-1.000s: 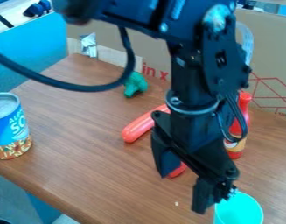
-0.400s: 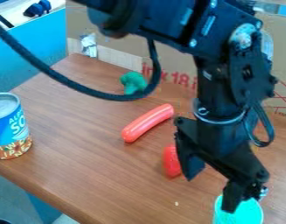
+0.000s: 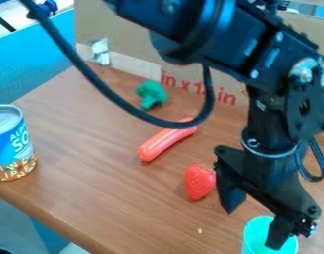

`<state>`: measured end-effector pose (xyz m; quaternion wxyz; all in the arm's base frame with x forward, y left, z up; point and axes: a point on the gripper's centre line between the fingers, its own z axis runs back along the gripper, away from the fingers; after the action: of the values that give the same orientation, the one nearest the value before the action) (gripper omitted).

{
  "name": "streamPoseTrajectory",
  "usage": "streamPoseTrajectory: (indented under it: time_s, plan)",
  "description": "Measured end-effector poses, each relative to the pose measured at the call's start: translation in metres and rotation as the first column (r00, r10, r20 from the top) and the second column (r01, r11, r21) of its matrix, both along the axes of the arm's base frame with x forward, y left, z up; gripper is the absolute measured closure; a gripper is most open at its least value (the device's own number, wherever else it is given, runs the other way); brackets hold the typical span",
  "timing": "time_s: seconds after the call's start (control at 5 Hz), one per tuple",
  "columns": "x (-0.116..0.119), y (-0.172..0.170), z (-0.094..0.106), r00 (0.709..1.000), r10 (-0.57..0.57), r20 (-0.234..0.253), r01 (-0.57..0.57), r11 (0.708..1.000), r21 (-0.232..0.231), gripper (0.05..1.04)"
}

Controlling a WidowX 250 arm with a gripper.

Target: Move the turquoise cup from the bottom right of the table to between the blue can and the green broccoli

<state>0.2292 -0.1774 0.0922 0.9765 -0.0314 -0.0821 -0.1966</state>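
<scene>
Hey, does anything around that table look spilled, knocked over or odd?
Nothing looks spilled or knocked over: the turquoise cup by the jaws and the can stand upright. The only oddities are a pale speck on the table near the strawberry and a crumpled silvery patch on the cardboard.

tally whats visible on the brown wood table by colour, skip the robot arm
Red: 2 (long rounded plastic sausage, plump plastic strawberry)
Green: 1 (toy broccoli floret)
Turquoise: 1 (round open cup)
Mostly blue: 1 (cylindrical metal can with a printed label)
Total: 5
</scene>
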Motion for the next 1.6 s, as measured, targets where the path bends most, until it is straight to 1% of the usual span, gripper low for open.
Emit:
streamPoseTrajectory:
  time_s: [0.2, 0.4, 0.6, 0.8, 1.0, 1.2, 1.4, 1.6]
  plan:
    - [0.008, -0.003, -0.006, 1.0, 0.019, 0.003, -0.019, 1.0, 0.024, 0.083]
    - [0.012, -0.005, -0.018, 0.999, 0.025, -0.023, -0.024, 0.999, 0.045, 0.118]
    - [0.013, -0.005, -0.03, 0.998, 0.027, -0.057, -0.022, 0.997, 0.074, 0.397]
    - [0.015, -0.009, -0.028, 0.998, 0.011, -0.063, -0.006, 0.997, 0.081, 0.696]
    - [0.014, -0.008, -0.027, 0.997, -0.001, -0.079, 0.007, 0.997, 0.075, 0.909]
    - [0.01, 0.001, -0.015, 0.996, -0.022, -0.083, 0.026, 0.999, 0.043, 0.983]
    - [0.01, 0.021, 0.008, 0.995, -0.046, -0.092, 0.05, 0.998, 0.035, 0.987]
    - [0.017, 0.047, 0.032, 0.995, -0.066, -0.07, 0.069, 0.997, 0.04, 0.987]
